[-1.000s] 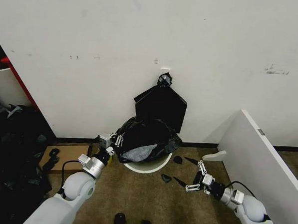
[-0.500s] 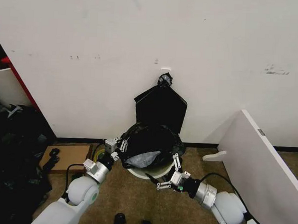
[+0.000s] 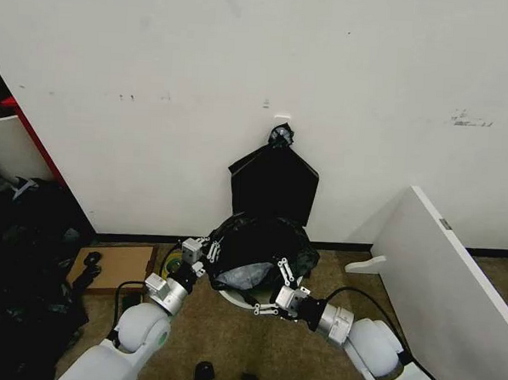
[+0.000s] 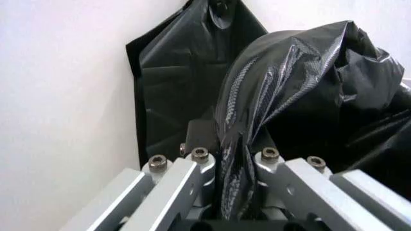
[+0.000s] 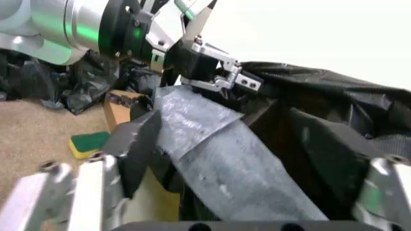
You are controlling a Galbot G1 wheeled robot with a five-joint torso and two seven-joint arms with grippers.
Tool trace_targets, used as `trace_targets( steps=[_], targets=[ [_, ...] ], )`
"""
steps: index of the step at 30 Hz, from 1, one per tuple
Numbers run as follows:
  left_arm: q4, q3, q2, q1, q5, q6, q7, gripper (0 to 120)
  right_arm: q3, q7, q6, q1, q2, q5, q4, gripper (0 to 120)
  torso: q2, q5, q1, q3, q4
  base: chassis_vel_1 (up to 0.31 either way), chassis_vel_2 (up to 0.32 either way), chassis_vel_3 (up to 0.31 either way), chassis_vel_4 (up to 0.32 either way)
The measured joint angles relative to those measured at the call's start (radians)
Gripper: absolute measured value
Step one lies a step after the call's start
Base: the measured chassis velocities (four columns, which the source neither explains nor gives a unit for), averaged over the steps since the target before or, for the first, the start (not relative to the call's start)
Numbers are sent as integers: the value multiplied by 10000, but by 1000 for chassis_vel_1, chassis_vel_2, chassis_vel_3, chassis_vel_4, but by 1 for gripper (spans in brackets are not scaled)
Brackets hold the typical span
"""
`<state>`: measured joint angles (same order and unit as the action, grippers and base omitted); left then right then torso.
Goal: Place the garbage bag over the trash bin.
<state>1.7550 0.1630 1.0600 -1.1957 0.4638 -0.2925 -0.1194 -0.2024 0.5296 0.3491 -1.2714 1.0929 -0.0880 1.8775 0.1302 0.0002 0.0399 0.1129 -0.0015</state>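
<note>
The garbage bag (image 3: 255, 248) is a crinkled black film heaped over the trash bin (image 3: 234, 298), of which a strip of cream-white rim shows at the front. My left gripper (image 3: 198, 253) is at the bag's left edge, shut on a fold of the film (image 4: 234, 173). My right gripper (image 3: 273, 286) stands open at the bag's front edge. In the right wrist view its fingers (image 5: 138, 149) straddle a greyish flap of the bag (image 5: 218, 154), with the left gripper (image 5: 212, 67) farther off.
A flat black bundle (image 3: 273, 182) hangs on the wall behind the bin. A white board (image 3: 442, 268) leans at the right. A cardboard box (image 3: 114, 263) and a pile of black bags (image 3: 20, 254) lie at the left. Black scraps (image 3: 202, 372) dot the carpet.
My right arm has swung left from the open floor to the bag's front edge. The left gripper has shifted slightly right with the bag, which now sits lower over the bin.
</note>
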Motion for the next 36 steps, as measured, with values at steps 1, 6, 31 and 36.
trace_targets(
  steps=[1, 6, 31, 36],
  targets=[
    [0, -1, 9, -4, -8, 0, 0, 4, -23, 12, 42, 0, 0, 5, -37, 68, 0, 0, 0, 0, 0, 0, 0, 0, 0],
    [0, 0, 71, -28, -49, 1, 0, 4, -114, 14, 269, -6, -1, 17, -144, 51, 0, 1, 0, 0, 0, 0, 0, 0, 0],
    [359, 209, 78, 146, 707, 446, 434, 4, -586, 1210, 2010, -637, -81, 262, -332, 0, 0, 1, 0, 0, 0, 0, 0, 0, 0],
    [360, 345, -12, 308, 1101, 709, 652, 4, -674, 1362, 2797, -864, -121, 262, -665, 0, 0, 1, 0, 0, 0, 0, 0, 0, 0]
  ],
)
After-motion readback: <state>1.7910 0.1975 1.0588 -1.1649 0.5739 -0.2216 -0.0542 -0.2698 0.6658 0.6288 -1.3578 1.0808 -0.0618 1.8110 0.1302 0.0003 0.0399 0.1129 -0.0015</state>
